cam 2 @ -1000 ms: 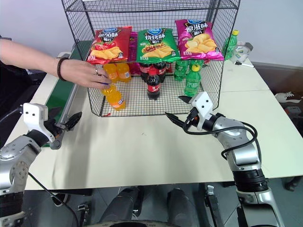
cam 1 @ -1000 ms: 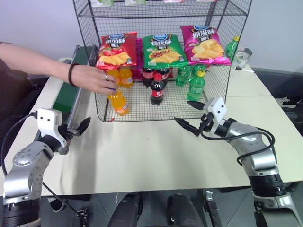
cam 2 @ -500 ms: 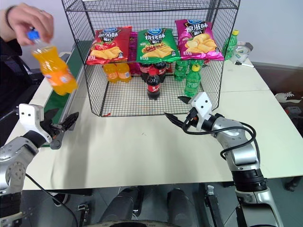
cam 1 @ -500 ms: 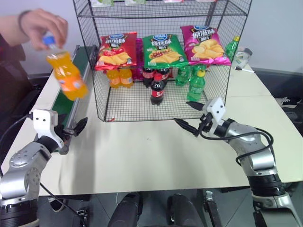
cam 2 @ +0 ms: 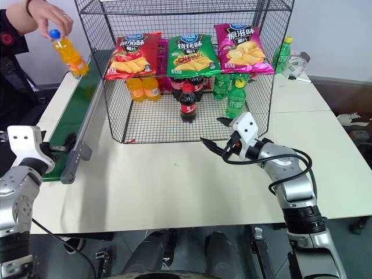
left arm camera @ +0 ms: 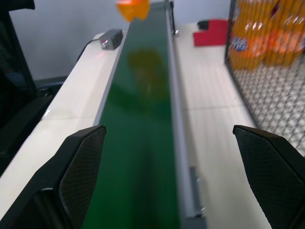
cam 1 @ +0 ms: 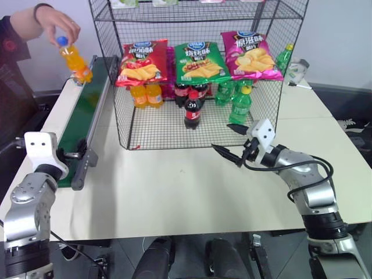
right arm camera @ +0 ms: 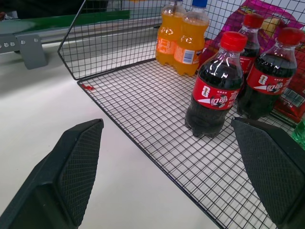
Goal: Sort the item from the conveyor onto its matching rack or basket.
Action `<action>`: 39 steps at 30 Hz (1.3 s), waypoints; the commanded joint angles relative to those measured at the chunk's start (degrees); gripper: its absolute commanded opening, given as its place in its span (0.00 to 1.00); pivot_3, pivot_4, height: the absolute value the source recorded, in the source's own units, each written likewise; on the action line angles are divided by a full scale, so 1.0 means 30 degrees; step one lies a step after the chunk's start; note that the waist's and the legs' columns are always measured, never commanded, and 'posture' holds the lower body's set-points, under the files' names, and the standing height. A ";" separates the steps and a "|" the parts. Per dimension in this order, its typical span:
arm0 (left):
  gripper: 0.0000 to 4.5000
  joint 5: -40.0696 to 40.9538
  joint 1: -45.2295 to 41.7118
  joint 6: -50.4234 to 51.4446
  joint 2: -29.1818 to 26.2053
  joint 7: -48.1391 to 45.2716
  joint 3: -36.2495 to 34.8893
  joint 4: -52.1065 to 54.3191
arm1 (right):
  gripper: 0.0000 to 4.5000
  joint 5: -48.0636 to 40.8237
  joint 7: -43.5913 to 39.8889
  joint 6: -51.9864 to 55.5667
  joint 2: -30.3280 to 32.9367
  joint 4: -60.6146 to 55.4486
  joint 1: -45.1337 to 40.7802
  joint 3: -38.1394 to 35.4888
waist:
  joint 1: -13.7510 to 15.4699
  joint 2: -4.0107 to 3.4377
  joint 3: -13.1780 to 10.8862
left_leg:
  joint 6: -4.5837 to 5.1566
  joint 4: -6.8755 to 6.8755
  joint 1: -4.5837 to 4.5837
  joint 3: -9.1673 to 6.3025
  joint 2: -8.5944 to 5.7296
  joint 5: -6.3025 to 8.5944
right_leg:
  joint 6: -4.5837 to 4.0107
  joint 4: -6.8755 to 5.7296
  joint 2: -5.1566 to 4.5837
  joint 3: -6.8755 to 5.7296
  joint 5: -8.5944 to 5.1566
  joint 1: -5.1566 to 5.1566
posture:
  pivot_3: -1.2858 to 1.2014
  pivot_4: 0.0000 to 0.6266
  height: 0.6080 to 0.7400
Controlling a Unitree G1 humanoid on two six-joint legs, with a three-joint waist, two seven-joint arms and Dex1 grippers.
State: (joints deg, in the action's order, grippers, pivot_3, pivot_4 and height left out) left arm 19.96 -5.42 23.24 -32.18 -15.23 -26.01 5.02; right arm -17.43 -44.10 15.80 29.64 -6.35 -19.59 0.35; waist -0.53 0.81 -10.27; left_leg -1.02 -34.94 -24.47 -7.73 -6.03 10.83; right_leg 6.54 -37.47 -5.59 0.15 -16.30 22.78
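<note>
My left gripper (left arm camera: pixel 169 179) stands spread wide with nothing between its fingers (left arm camera: pixel 78 167), sighting straight down the dark green conveyor (left arm camera: pixel 143 124) from its near end. In the head views I see that arm low at the left edge of the table (cam 1: pixel 192 192), just beside the conveyor's near end bracket. My right gripper (cam 1: pixel 232 142) is likewise wide apart and empty, hovering over the table just in front of the open face of the black wire rack (cam 1: pixel 273 99); through its wrist camera I look between its fingers (right arm camera: pixel 71 167) onto the mesh floor, where a cola bottle with a red cap (right arm camera: pixel 214 86) stands nearest, more cola bottles behind it, and two orange bottles (right arm camera: pixel 183 36) side by side further in.

The orange soda bottle with the blue cap (cam 1: pixel 74 58) is at the far end of the conveyor, tilted, with a person's hand (cam 1: pixel 57 20) pinching its cap; whether its base touches the belt I cannot tell. Three chip bags (cam 1: pixel 200 61), red, green and pink, hang across the rack above the bottles, and green bottles (cam 1: pixel 239 104) stand on the rack's right side.
</note>
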 commanded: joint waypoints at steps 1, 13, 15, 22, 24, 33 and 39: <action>0.99 0.0843 -0.0078 -0.0833 0.0186 -0.0305 -0.1433 0.0094 | 1.00 -0.0014 -0.0037 -0.0507 -0.0242 -0.0156 -0.0546 -0.0020 | -0.0005 0.0000 0.0000 | -0.0001 -0.0001 0.0000 0.0000 0.0000 0.0001 | -0.0002 0.0001 -0.0001 0.0000 -0.0001 0.0002 | 0.52 0.24 1.00; 0.99 0.0161 -0.0806 -0.1830 0.0996 0.0064 -0.0802 -0.0791 | 1.00 0.0126 0.0682 -0.0290 -0.1271 -0.1026 -0.0345 0.0494 | 0.0030 0.0003 0.0002 | -0.0001 -0.0008 0.0000 -0.0003 -0.0001 0.0000 | 0.0001 0.0004 -0.0001 -0.0006 0.0001 0.0006 | 0.52 0.24 1.00; 0.99 0.0001 -0.0961 -0.2036 0.1084 0.0161 -0.0663 -0.1063 | 1.00 0.0155 0.0931 -0.0142 -0.1745 -0.1513 -0.0263 0.0939 | -0.0003 0.0003 0.0002 | 0.0000 -0.0007 0.0001 -0.0003 0.0000 0.0000 | 0.0004 0.0003 -0.0001 -0.0004 0.0002 0.0001 | 0.52 0.24 1.00; 0.99 -0.0803 -0.1489 -0.2885 0.0978 0.0267 -0.0221 -0.2031 | 1.00 0.0488 0.2152 0.0448 -0.3058 -0.3027 -0.0175 0.2159 | -0.0032 0.0002 0.0002 | -0.0003 0.0015 0.0001 -0.0001 0.0000 -0.0002 | 0.0007 0.0001 0.0004 -0.0001 0.0004 0.0050 | 0.52 0.24 1.00; 0.99 -0.0836 -0.1678 -0.3096 0.0990 0.0314 -0.0248 -0.2295 | 1.00 0.0448 0.2400 0.0659 -0.3245 -0.3258 -0.0140 0.2196 | -0.0018 0.0003 0.0002 | -0.0003 0.0012 0.0001 -0.0001 -0.0001 -0.0002 | 0.0007 0.0001 0.0004 -0.0002 0.0005 0.0080 | 0.52 0.24 1.00; 0.99 -0.1092 -0.2289 -0.3707 0.0819 0.0226 -0.0198 -0.3431 | 1.00 -0.0602 0.3800 0.2167 -0.4486 -0.5364 0.0325 0.2326 | -0.0026 0.0005 0.0003 | -0.0002 0.0010 0.0002 -0.0002 -0.0002 -0.0002 | 0.0008 -0.0001 0.0005 -0.0004 0.0007 0.0089 | 0.52 0.24 1.00; 0.99 -0.1118 -0.2851 -0.4237 0.0496 0.0261 -0.0427 -0.4374 | 1.00 -0.1212 0.4139 0.3327 -0.4965 -0.6825 0.1229 0.3199 | -0.0030 0.0008 0.0005 | -0.0002 0.0017 0.0002 -0.0003 -0.0001 -0.0002 | 0.0008 -0.0008 0.0006 -0.0002 0.0008 0.0097 | 0.52 0.24 1.00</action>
State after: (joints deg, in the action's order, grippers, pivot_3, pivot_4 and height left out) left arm 16.79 -12.95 12.12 -29.31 -14.61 -25.77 -8.69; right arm -19.68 -32.43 25.39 15.52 -23.75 -15.27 10.32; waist -0.62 0.83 -10.26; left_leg -1.03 -34.89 -24.46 -7.75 -6.03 10.82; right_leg 6.56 -37.49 -5.57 0.14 -16.27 23.07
